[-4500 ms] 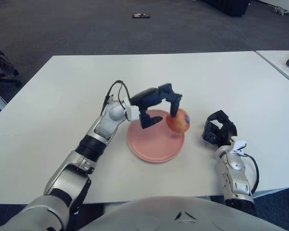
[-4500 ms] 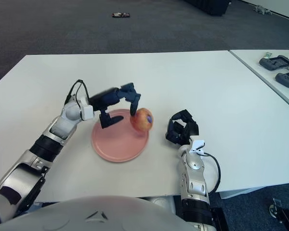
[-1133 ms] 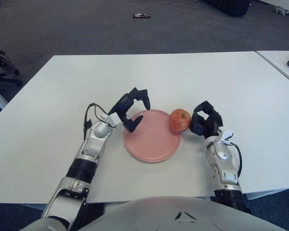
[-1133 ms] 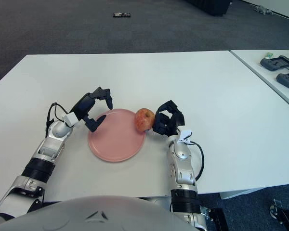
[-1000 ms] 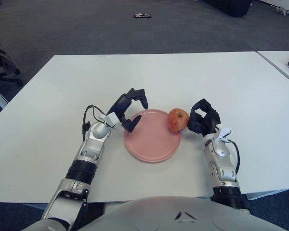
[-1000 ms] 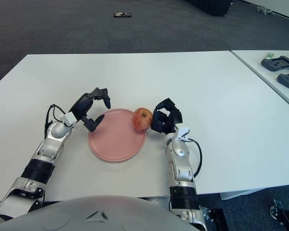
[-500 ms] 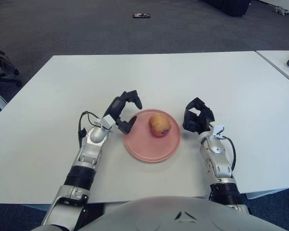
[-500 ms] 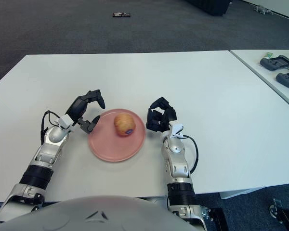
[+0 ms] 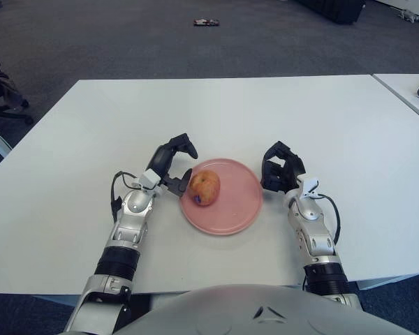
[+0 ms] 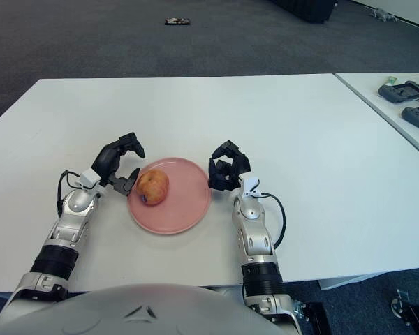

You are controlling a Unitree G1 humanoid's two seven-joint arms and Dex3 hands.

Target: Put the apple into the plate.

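Apple (image 9: 204, 187) sits at the plate's (image 9: 237, 209) left edge.

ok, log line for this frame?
apple: on plate, left side | left hand: open beside apple | right hand: empty at plate's right rim

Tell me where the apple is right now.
The apple sits on the left part of the pink plate, close beside the left hand. The right hand shows at the plate's right edge.

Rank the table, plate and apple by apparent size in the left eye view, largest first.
1. table
2. plate
3. apple, on the plate's left part
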